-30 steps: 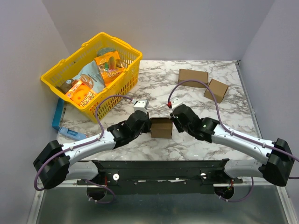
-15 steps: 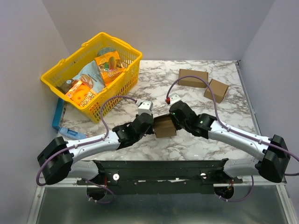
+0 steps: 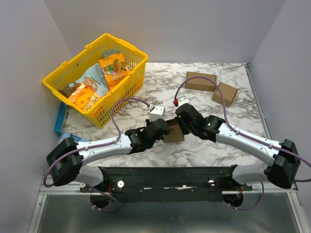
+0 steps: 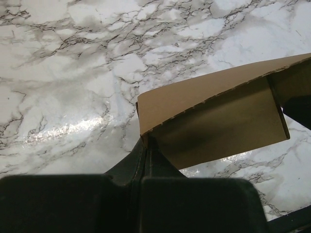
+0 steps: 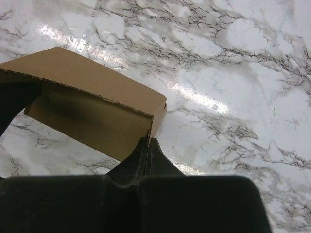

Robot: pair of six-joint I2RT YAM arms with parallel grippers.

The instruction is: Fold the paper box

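While the left gripper (image 4: 146, 141) and right gripper (image 5: 148, 141) jaws clamped its opposite ends, the paper box (image 3: 173, 132) looked mostly formed; final tucks likely left.

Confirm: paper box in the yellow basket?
No, the paper box sits between the left gripper and right gripper, outside the yellow basket.

Robotics test cell, laboratory type. Plain pale wall panels (image 3: 170, 29) close in a marble-patterned desk (image 3: 209, 145) on three sides. A left arm (image 3: 97, 148) and a right arm (image 3: 243, 141) are bolted to a black mounting rail (image 3: 165, 177) at the near edge, with purple cables (image 3: 199, 86) looped loose. Contents are props (a yellow shopping basket (image 3: 124, 92) of snack packs (image 3: 95, 82), two brown cardboard cuboids (image 3: 200, 81)).
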